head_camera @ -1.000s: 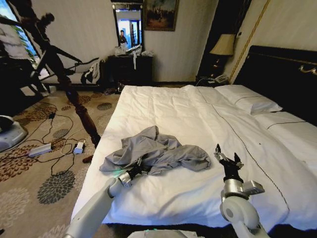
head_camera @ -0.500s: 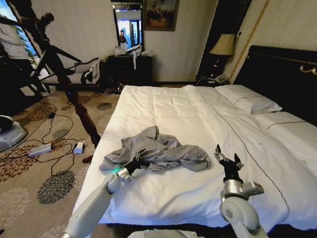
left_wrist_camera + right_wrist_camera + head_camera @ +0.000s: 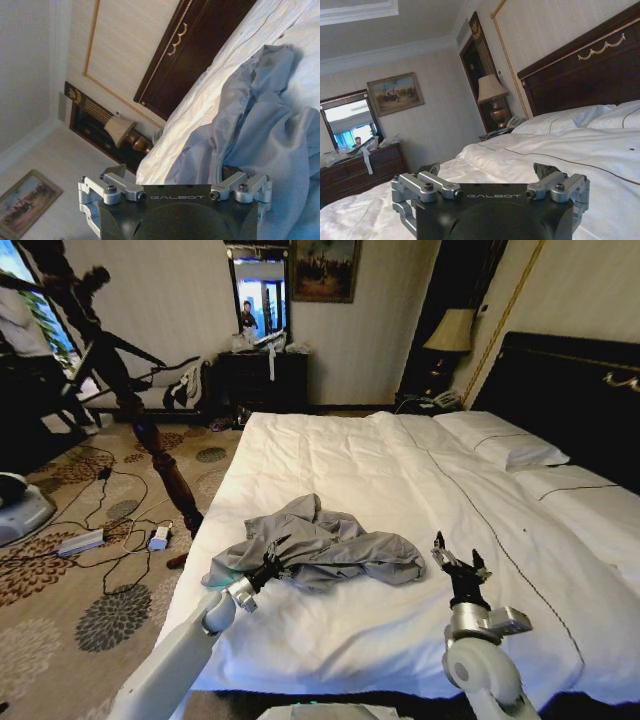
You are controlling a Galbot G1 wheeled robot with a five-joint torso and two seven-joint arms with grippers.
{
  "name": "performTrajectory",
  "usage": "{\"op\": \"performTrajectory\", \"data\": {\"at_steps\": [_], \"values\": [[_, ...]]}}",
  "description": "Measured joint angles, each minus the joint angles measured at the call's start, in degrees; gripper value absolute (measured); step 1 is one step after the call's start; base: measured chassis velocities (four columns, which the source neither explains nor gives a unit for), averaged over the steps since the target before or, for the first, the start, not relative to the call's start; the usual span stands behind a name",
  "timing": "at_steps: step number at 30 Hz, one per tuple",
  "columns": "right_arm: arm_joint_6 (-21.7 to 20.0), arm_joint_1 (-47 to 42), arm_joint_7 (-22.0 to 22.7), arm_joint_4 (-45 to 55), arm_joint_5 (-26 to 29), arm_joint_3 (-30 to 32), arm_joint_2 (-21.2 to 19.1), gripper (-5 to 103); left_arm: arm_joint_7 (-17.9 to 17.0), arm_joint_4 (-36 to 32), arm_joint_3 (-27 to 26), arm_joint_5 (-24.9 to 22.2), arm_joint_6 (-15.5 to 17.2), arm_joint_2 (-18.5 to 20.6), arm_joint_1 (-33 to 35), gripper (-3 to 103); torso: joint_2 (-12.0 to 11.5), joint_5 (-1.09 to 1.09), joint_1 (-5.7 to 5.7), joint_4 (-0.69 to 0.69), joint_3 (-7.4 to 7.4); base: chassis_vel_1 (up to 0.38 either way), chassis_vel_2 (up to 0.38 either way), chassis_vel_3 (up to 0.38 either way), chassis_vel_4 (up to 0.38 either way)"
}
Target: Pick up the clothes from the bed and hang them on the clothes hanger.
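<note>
The clothes (image 3: 315, 545), one crumpled blue-grey shirt, lie on the near left part of the bed (image 3: 400, 465). My left gripper (image 3: 268, 562) is at the shirt's near left edge, open. In the left wrist view the clothes (image 3: 260, 125) bunch against one finger of the left gripper (image 3: 171, 172), with the white bed (image 3: 215, 90) behind. My right gripper (image 3: 455, 562) hovers open over bare duvet, a little right of the shirt. The right wrist view shows the right gripper (image 3: 487, 170) with nothing between its fingers. The clothes hanger is out of view.
A tall dark turned-wood pole (image 3: 150, 435) stands on the patterned carpet left of the bed. Cables and a power strip (image 3: 80, 540) lie on the floor nearby. A black headboard (image 3: 560, 390) and pillows (image 3: 500, 440) are at the right, a dresser (image 3: 262, 375) at the back.
My left arm has risen a little and its gripper has stayed at the shirt's near left edge. The right arm has stayed put.
</note>
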Motion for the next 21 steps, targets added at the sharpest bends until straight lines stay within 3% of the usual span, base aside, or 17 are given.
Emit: {"op": "performTrajectory", "data": {"at_steps": [17,21], "values": [[0.0,-1.4,0.0,0.8,-0.2,0.8,-0.8,100,0.2,7.2,7.8,0.3,0.0,-6.1,-5.1,100,0.0,0.00,0.00,-0.01,0.00,0.000,0.000,0.000,0.000],[0.0,-1.6,0.0,1.1,-0.2,0.9,-0.7,100,0.4,5.5,8.6,-0.1,0.0,-4.2,-3.8,100,0.0,0.01,0.00,0.00,0.00,0.000,0.000,0.000,0.000]]}}
